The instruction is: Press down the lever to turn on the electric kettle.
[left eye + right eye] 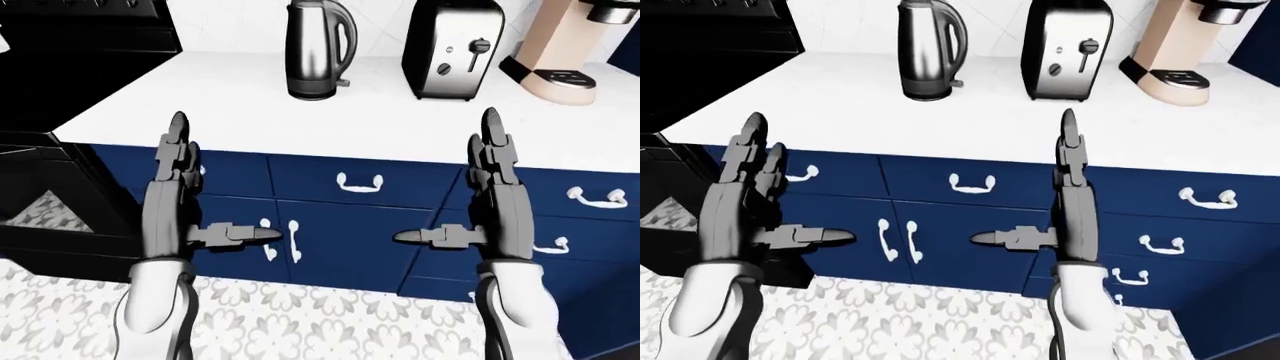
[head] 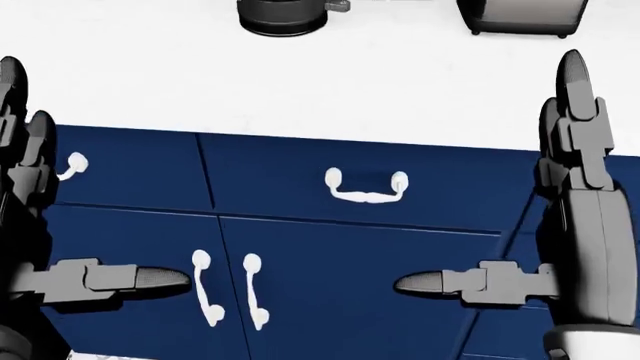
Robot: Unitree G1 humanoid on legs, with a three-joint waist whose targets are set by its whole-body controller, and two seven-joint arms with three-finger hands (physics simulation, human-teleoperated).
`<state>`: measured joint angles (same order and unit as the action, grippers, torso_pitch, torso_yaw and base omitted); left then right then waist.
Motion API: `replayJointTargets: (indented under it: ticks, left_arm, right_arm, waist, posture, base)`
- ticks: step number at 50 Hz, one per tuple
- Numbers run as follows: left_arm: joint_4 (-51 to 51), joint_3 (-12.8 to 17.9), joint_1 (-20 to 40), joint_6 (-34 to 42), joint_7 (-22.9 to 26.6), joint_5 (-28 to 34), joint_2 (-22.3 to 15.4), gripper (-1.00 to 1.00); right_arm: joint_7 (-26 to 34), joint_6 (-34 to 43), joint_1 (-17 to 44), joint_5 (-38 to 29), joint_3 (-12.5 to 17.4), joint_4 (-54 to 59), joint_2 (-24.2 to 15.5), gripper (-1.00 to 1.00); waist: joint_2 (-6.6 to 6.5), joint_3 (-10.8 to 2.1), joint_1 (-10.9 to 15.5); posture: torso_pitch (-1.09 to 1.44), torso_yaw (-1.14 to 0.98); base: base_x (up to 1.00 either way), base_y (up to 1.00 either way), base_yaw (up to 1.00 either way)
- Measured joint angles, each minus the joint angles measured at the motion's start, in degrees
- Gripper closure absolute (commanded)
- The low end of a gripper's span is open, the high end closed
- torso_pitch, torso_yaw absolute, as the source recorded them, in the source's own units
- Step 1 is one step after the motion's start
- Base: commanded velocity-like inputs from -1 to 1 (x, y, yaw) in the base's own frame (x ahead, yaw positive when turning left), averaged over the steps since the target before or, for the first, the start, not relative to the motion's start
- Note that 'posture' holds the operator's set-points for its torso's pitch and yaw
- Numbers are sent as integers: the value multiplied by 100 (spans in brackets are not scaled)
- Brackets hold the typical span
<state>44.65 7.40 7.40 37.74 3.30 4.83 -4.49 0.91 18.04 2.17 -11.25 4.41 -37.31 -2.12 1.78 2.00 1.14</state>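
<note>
Kettle, tall brushed-steel electric kettle (image 1: 318, 49) with grey loop handle, upright on white countertop (image 1: 250, 97), left of chrome two-slot toaster (image 1: 452, 49) and beige coffee maker (image 1: 570, 52). Small dark lever tab (image 1: 343, 82) at handle foot, pointing right in the left-eye view. Left hand (image 1: 178, 196) and right hand (image 1: 498, 196): both spread, fingers up, thumbs inward, empty, held low against navy cabinet doors (image 1: 340, 240). Lies up and away from both, well apart; left hand judged nearer.
</note>
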Motion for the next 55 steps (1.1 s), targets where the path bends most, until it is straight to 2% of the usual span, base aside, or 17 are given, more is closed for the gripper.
replayJointTargets:
  ticks: [1,3,6,11,14,20,24,27,29,31,33,37,40,46,50,52,55]
  left_arm:
    - [8,0,10,-11,1,-1,0,-100]
    - [-50,-64,-14,-32,18,-19,57,-100]
    - [-132,-100,-32,45,59,-58,45,-100]
    - [-87,-48,29,-23,28,-39,29,-100]
    - [-66,-49,52,-62,20,-42,21,-100]
    - [-135,55,-2,39,-22,-8,-5,-100]
    - [-47,42,34,14,-12,-34,-11,-100]
    - [14,48,53,31,-14,-51,-15,-100]
    - [1,-28,26,58,6,-79,33,-100]
    - [-51,-67,19,103,36,-114,27,-100]
    - [-44,-43,19,118,38,-121,18,-100]
    - [52,-6,45,76,16,-105,9,-100]
    - [57,8,75,36,11,-105,-17,-100]
    - [-111,93,28,103,-33,-70,-26,-100]
    - [-47,84,103,61,-34,-90,-45,-100]
    - [-9,91,122,55,-34,-102,-53,-100]
    - [-19,26,125,119,-7,-162,-10,-100]
  right_arm:
    - [5,-20,2,-4,-3,-2,-3,-100]
    - [8,-58,-17,-6,70,90,-41,-100]
    - [-12,14,-86,-34,127,206,-28,-100]
    - [8,-8,17,-75,48,166,-37,-100]
    - [17,-28,71,-111,15,136,-38,-100]
    - [80,118,43,-154,-109,209,12,-100]
    - [65,140,137,-212,-122,49,15,-100]
    - [78,191,207,-267,-195,-77,14,-100]
    - [81,235,192,-299,-150,-69,-11,-100]
    - [70,327,164,-329,-113,-35,2,-100]
    - [65,374,183,-346,-131,-36,6,-100]
    - [74,336,224,-367,-185,-102,5,-100]
    - [81,310,266,-382,-215,-106,24,-100]
    - [143,369,262,-377,-316,6,51,-100]
    - [122,375,389,-422,-337,-106,55,-100]
    - [133,339,402,-419,-367,-130,56,-100]
    - [128,389,371,-446,-298,-87,30,-100]
  waist:
    - [130,-30,-7]
    - [44,-3,-104]
    - [46,5,-151]
    - [-276,57,-142]
    - [-612,-3,-159]
    - [-462,-19,-32]
    - [-165,10,-18]
    - [152,-38,-13]
    - [36,8,-92]
    - [63,4,-128]
    - [-6,-5,-129]
    - [-303,60,-143]
    - [-595,-1,-148]
    - [-416,-1,-49]
    - [-136,6,-27]
    - [85,-29,-17]
    - [24,18,-129]
  posture:
    - [0,0]
    - [0,0]
    - [0,0]
    - [0,0]
    - [0,0]
    - [0,0]
    - [0,0]
    - [0,0]
    - [0,0]
    - [0,0]
    - [0,0]
    - [0,0]
    - [0,0]
    - [0,0]
    - [0,0]
    - [0,0]
    - [0,0]
  base:
    - [15,0,0]
    - [16,0,0]
    - [15,0,0]
    - [15,0,0]
    - [15,0,0]
    - [15,0,0]
    - [15,0,0]
    - [15,0,0]
    - [15,0,0]
    - [15,0,0]
    - [15,0,0]
    - [15,0,0]
    - [15,0,0]
    - [15,0,0]
    - [14,0,0]
    - [15,0,0]
    - [14,0,0]
